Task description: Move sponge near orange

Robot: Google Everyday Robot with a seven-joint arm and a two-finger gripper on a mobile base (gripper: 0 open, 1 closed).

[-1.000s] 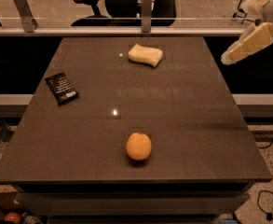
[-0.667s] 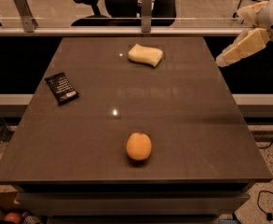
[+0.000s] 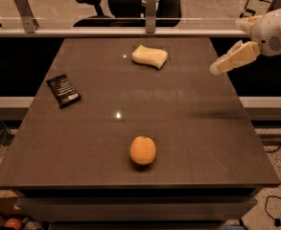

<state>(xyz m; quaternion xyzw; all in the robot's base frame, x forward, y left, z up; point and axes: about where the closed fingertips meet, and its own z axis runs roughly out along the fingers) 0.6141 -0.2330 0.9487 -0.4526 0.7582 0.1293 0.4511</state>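
**Gripper has shifted left and lower, to the table's right edge**

Since the earlier frames your gripper [image 3: 216, 68] has travelled left and down in the frame, from the upper right corner to a spot where its tip now overlaps the right edge of the table [image 3: 188, 123]. It hangs tilted, tip pointing down and left, and it holds nothing. It is spread fully open.

Your sponge [image 3: 150, 56] has not moved: it lies flat at the upper middle of the frame, near the far edge of the table and well left of the gripper. Your orange [image 3: 143, 150] also sits where it was, at the lower middle, well apart from the sponge. A black packet [image 3: 63, 90] lies flat at the left side of the table
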